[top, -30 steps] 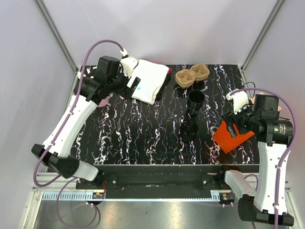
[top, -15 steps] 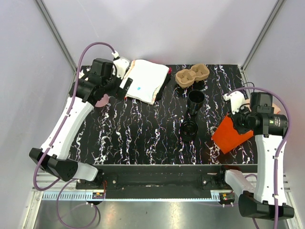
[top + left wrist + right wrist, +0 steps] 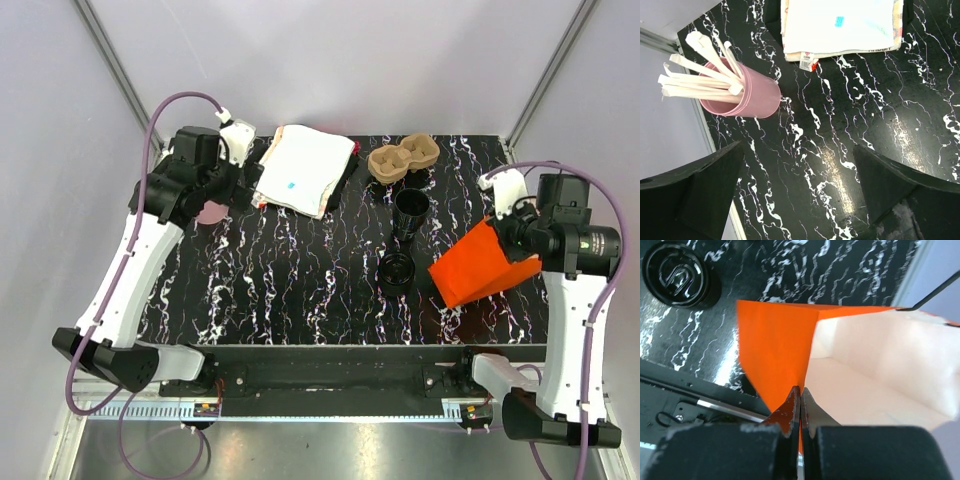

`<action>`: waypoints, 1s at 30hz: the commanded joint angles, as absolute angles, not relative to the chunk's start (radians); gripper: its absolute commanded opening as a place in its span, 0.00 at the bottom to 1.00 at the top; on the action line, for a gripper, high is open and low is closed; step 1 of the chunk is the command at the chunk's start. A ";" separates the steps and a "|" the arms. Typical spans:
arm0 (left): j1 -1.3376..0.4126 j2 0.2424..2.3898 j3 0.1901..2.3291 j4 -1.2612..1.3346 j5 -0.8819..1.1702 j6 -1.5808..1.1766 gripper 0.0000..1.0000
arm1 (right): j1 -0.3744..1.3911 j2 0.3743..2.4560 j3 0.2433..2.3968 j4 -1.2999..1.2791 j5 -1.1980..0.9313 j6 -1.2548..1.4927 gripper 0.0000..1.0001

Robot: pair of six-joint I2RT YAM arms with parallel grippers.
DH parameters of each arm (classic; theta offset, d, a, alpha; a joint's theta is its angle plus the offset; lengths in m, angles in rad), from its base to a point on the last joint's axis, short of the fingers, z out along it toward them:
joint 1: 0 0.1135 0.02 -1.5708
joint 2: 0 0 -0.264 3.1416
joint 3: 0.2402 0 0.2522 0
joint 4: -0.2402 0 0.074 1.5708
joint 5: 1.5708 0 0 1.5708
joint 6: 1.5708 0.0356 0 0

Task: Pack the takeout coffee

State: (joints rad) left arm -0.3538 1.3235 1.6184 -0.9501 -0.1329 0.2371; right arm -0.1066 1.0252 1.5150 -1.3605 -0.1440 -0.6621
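Currently right gripper [image 3: 799, 392] is clamping closed on orange bag [image 3: 772, 347] by its edge; left gripper [image 3: 797, 150] is hanging wide apart near pink stirrer cup [image 3: 747, 95]; takeout coffee [image 3: 397, 270] is standing on table [image 3: 300, 290] just beside bag.

Bright, even light from overhead; shadows short and soft. The glossy counter [image 3: 920, 95] throws a pale glare patch just lower right of the pink cup [image 3: 747, 97] — left wrist view. Inside of the orange bag [image 3: 775, 345] washed out; right gripper [image 3: 800, 392] close-up, dark, blurred.
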 commanded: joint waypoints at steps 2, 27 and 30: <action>-0.330 1.273 1.608 -0.914 -0.153 0.232 0.99 | -0.103 1.071 1.670 -1.451 -0.069 -0.667 0.00; -0.250 1.198 1.513 -0.877 -0.321 0.275 0.99 | 0.291 1.620 2.646 -1.618 0.046 -0.578 0.00; -0.212 1.192 1.525 -0.877 -0.287 0.270 0.99 | 0.409 1.673 2.657 -1.586 0.092 -0.578 0.00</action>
